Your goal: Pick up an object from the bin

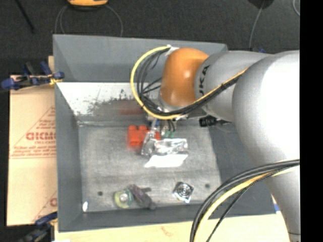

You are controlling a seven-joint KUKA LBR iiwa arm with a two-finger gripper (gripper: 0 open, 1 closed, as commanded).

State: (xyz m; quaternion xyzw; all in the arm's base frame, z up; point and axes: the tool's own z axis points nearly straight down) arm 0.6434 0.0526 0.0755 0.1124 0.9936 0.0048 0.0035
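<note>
- The arm (252,95) comes in from the right of the frame over the grey bin (68,150).
- Its gripper (157,134) sits low at the bin's centre; I cannot tell whether it is open or closed.
- Crumpled silver foil (169,146) lies just below-right of it.
- An orange block (135,135) lies just left of it.
- A metal round piece (183,191) lies near the lower edge.

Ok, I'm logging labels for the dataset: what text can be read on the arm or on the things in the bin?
"KA": black letters on the arm's grey shell, beside the orange cover; the rest of the word is hidden.
The crumpled foil wrapper, orange-red block and small silvery piece show no readable print.
</note>
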